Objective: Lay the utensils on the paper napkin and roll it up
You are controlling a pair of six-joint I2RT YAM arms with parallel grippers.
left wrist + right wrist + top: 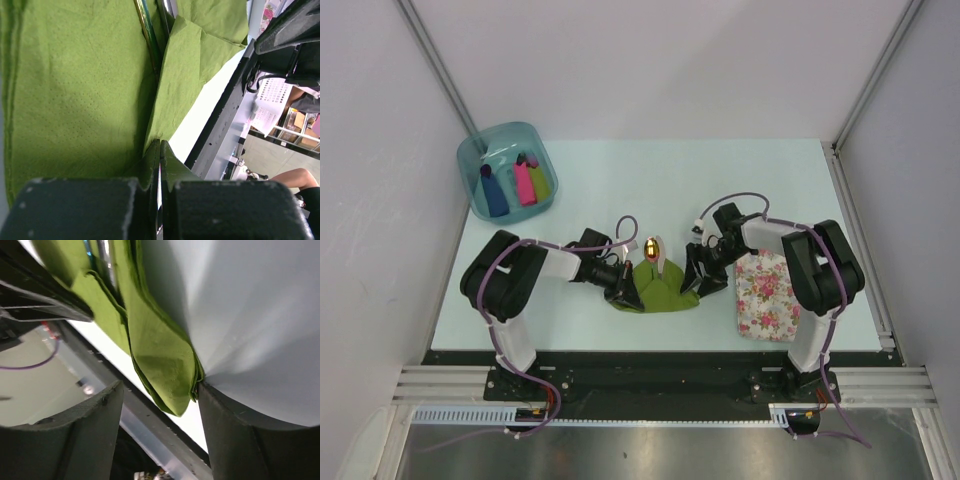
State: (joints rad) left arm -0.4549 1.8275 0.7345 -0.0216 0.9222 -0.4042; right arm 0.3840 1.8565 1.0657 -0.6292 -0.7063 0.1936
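The olive-green paper napkin (658, 288) lies folded between my two grippers near the table's front, bunched over the utensils (651, 248). Their shiny head sticks out at its far edge. My left gripper (625, 292) is shut at the napkin's left corner. In the left wrist view its tips (161, 145) pinch the edge of the napkin (75, 90), and thin metal handles (147, 35) run along the fold. My right gripper (701, 279) is open at the right corner. In the right wrist view that gripper (159, 387) straddles the folded corner (165, 370), which touches the right finger (235, 435).
A white pink-flowered mat (765, 295) lies just right of my right gripper, partly under the right arm. At the back left stands a teal bin (500, 130) holding a blue roll (496, 192), a pink roll (524, 183) and a lime roll (540, 178).
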